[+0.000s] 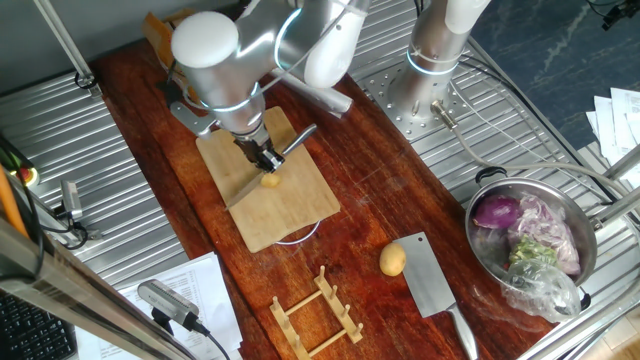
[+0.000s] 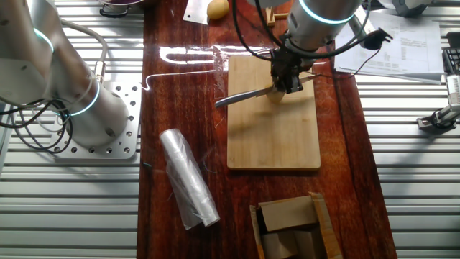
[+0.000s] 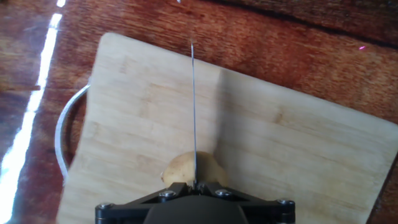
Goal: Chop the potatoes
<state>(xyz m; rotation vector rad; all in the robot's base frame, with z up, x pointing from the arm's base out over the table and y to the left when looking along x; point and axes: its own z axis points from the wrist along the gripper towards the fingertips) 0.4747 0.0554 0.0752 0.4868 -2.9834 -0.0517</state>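
Potatoes number two in these pictures: one (image 1: 270, 180) lies on the bamboo cutting board (image 1: 290, 205) under the knife, the other (image 1: 392, 260) sits whole on the dark wooden tabletop (image 1: 400, 190), touching the blade of a cleaver (image 1: 432, 284). Largest on the scene is that tabletop, flanked by ribbed metal surfaces (image 1: 130, 200). The silver robot arm (image 1: 215, 50) reaches down over the board, which lies near the middle of the wood. A steel pot (image 1: 530, 245) to one side holds a purple-red onion (image 1: 496, 212) and a crumpled plastic bag (image 1: 545, 285). In the other fixed view a roll of clear plastic (image 2: 188, 180) lies beside the board and an open cardboard box (image 2: 291, 226) stands past its end. A small wooden rack (image 1: 315, 310) lies near the table's edge. The gripper (image 1: 262, 155) is clamped on a knife's blade, and the knife (image 3: 193, 112) runs edge-down with its blade set into the top of the potato on the board.
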